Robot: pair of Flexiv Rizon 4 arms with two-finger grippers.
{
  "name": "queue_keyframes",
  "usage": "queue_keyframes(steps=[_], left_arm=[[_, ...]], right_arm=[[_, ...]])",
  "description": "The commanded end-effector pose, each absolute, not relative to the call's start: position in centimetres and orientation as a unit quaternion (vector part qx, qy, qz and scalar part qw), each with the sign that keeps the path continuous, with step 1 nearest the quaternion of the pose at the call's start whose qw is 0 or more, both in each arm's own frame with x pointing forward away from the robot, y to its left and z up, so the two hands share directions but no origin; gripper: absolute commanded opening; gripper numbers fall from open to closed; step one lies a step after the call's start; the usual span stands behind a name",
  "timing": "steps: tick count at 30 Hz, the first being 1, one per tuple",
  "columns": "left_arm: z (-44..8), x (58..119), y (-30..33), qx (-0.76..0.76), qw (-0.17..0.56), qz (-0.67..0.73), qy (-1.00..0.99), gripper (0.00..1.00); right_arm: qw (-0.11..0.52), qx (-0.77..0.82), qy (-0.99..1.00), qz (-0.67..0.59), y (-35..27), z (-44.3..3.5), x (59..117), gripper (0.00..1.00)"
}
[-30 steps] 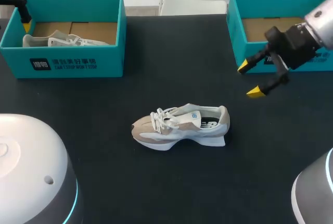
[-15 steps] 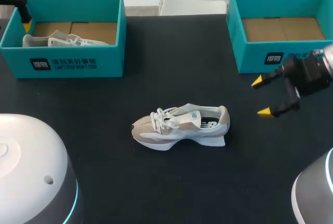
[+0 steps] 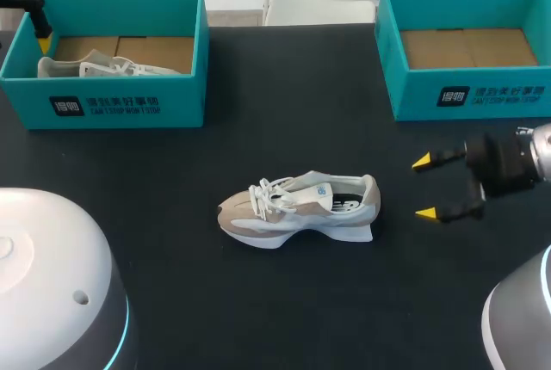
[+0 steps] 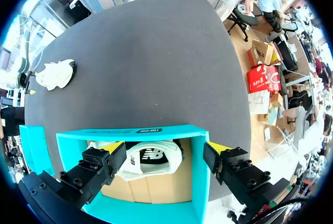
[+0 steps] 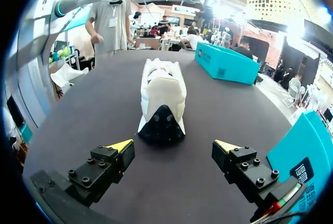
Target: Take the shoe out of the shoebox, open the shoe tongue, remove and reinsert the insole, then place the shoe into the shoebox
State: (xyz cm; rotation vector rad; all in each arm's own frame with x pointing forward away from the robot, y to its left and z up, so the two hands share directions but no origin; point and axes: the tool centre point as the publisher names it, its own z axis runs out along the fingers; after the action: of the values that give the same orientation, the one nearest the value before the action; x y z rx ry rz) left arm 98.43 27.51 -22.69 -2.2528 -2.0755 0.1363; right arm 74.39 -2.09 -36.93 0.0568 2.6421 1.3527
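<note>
A beige and white shoe lies on its sole mid-table, toe to the left, heel to the right. My right gripper is open just right of the heel, low over the table. In the right wrist view the shoe lies straight ahead of the open right gripper, heel towards it. My left gripper hangs open over the left teal shoebox, which holds a second white shoe. From the head camera only its dark finger shows, at the left shoebox.
The right teal shoebox stands at the back right with only its cardboard floor showing. The second shoe lies along the left box's floor. Bare black tabletop surrounds the middle shoe.
My right gripper has come down from the right shoebox's front wall towards me, to the table beside the shoe's heel, staying open. The left arm and both shoes have not moved.
</note>
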Motion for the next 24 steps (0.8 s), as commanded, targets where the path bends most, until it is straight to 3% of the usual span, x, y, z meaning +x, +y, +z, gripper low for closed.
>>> queue_keyframes(steps=[1,18,24], left_arm=[[-22.7,98.3,27.5,-0.734,0.037,0.043,-0.676,1.00],[-22.7,98.3,27.5,-0.734,0.037,0.043,-0.676,1.00],[-22.7,98.3,27.5,-0.734,0.037,0.043,-0.676,1.00]], right_arm=[[0.091,0.021,0.886,0.454,-2.0,-37.1,74.2,1.00],[0.090,0.021,0.887,0.453,-1.6,-37.6,74.6,1.00],[0.062,0.001,0.891,0.451,0.6,-39.1,75.5,1.00]])
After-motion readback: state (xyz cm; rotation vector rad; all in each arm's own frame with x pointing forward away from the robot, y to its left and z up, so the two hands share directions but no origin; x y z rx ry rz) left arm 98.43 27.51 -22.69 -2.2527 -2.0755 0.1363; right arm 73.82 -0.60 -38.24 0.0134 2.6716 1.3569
